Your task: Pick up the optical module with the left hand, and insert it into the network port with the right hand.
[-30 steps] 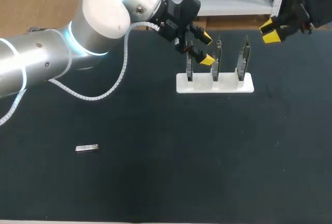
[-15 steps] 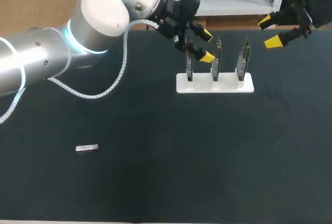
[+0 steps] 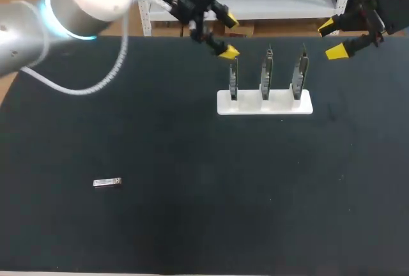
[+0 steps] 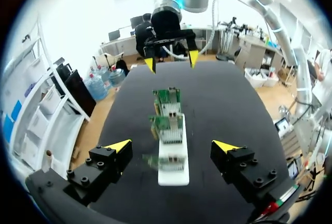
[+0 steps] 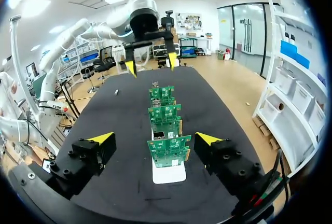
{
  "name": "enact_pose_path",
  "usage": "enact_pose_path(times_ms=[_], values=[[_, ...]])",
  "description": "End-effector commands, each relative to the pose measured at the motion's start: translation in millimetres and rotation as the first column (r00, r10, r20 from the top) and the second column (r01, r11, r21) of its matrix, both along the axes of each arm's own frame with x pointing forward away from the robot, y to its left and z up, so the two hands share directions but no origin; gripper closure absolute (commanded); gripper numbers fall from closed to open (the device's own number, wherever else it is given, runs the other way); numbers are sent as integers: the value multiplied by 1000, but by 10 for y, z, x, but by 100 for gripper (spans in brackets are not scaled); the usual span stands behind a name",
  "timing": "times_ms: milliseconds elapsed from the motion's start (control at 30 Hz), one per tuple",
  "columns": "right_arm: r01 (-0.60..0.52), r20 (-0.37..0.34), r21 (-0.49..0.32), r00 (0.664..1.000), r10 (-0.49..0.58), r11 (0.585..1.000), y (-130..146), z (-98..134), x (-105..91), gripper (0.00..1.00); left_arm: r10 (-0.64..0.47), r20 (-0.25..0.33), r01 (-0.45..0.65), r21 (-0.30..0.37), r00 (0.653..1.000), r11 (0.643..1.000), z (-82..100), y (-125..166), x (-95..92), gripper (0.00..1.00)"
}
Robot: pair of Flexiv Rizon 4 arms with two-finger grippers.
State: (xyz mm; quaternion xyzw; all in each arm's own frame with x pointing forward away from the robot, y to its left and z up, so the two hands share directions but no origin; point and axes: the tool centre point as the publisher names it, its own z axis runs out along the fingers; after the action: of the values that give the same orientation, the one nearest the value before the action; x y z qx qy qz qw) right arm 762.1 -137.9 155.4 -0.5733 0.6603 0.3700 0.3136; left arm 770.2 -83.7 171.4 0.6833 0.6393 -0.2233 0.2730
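The optical module [image 3: 107, 182], a small silver bar, lies alone on the black mat at the front left, far from both grippers. Three upright green circuit boards with network ports [image 3: 266, 71] stand in a row in a white holder [image 3: 264, 105]. My left gripper [image 3: 229, 35] hangs open just behind and left of the leftmost board; in its own view [image 4: 171, 146] the row [image 4: 167, 125] runs ahead between its fingers. My right gripper [image 3: 332, 38] is open at the back right, past the holder's right end, looking along the boards [image 5: 169, 151] between its own tips [image 5: 154, 138].
The black mat [image 3: 204, 225] covers the whole table. The white holder's base [image 5: 168, 173] lies just under and ahead of the right gripper. Each wrist view shows the other gripper at the far end of the row: the right one [image 4: 171, 60] and the left one [image 5: 150, 63].
My left arm has drawn back and to the left, away from the leftmost board, its gripper still open. My right gripper's tips have spread apart; that arm has stayed in place.
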Motion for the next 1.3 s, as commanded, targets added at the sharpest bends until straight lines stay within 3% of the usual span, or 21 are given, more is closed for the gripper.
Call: enact_pose_path(times_ms=[33, 167, 367, 733, 1000, 1300], values=[[1, 2, 0, 1000, -1, 1000, 2, -1, -6, 0, 67, 94, -78, 113, 993, 991, 378, 580, -452, 0], [1, 2, 0, 1000, -1, 1000, 2, -1, -6, 0, 90, 131, -120, 243, 987, 963, 401, 989, -705, 0], [1, 2, 0, 1000, -1, 1000, 2, -1, -6, 0, 162, 140, -205, 394, 977, 896, 210, 1551, -1138, 0], [1, 2, 0, 1000, -1, 1000, 2, -1, -6, 0, 223, 131, -258, 553, 966, 792, -328, 2201, -1880, 0], [1, 2, 0, 1000, -1, 1000, 2, -1, -6, 0, 270, 119, -287, 591, 955, 754, -707, 2491, -2144, 0], [1, 2, 0, 1000, -1, 1000, 2, -1, -6, 0, 230, 65, -222, 601, 971, 768, -1058, 2648, -2178, 0]])
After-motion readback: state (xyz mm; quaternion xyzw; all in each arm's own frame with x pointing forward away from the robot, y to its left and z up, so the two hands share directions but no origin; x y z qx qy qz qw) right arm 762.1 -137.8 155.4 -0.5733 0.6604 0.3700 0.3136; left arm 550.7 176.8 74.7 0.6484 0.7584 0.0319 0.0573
